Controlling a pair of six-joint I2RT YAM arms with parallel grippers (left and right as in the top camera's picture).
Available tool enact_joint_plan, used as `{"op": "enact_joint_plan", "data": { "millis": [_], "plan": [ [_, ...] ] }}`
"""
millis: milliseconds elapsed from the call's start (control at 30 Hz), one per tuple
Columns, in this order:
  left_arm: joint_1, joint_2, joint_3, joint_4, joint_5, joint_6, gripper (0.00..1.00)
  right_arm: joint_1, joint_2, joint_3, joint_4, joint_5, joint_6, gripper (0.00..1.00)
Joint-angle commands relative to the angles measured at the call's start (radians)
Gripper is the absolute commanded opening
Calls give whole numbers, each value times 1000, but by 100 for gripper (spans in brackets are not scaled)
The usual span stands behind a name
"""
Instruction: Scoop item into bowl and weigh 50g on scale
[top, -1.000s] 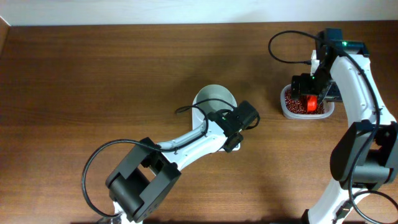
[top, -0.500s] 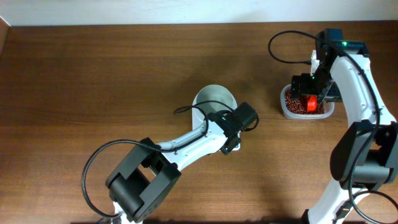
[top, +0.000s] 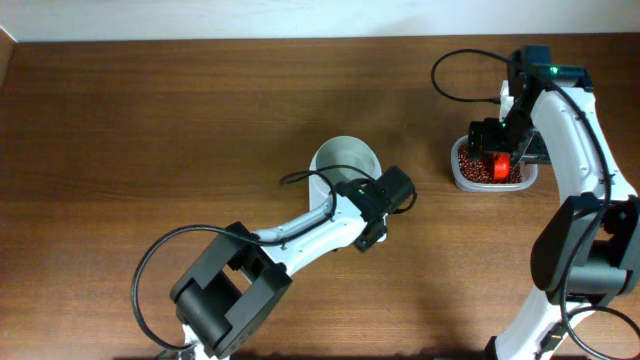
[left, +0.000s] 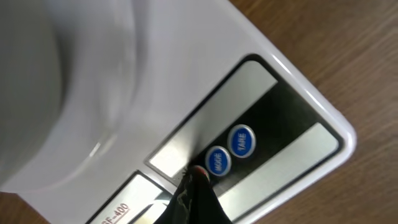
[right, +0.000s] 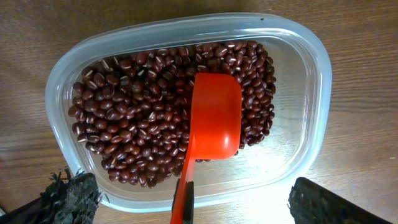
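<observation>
The white bowl (top: 345, 163) stands on the white scale (left: 186, 56); in the left wrist view its wall (left: 37, 93) fills the left side. My left gripper (left: 199, 177) is shut, and its tip touches the scale's front panel beside the left of two blue buttons (left: 217, 160). In the overhead view my left gripper (top: 388, 192) covers most of the scale. The red-brown beans (right: 124, 124) lie in a clear container (right: 311, 62). A red scoop (right: 214, 118) rests on them. My right gripper (right: 202, 202) is open, its fingers wide on either side of the scoop's handle.
The clear container (top: 457, 180) stands at the right of the brown wooden table (top: 150, 120), under my right gripper (top: 495, 160). A black cable (top: 455, 75) runs over the right arm.
</observation>
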Motion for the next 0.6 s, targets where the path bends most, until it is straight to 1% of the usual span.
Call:
{"op": "enact_joint_plan", "data": {
  "millis": [0, 567],
  "plan": [
    [-9, 24, -17, -1, 57, 5, 0, -3, -5, 12, 3, 2, 3, 99],
    [16, 52, -18, 29, 53, -7, 0, -3, -5, 12, 3, 2, 3, 99]
  ]
}}
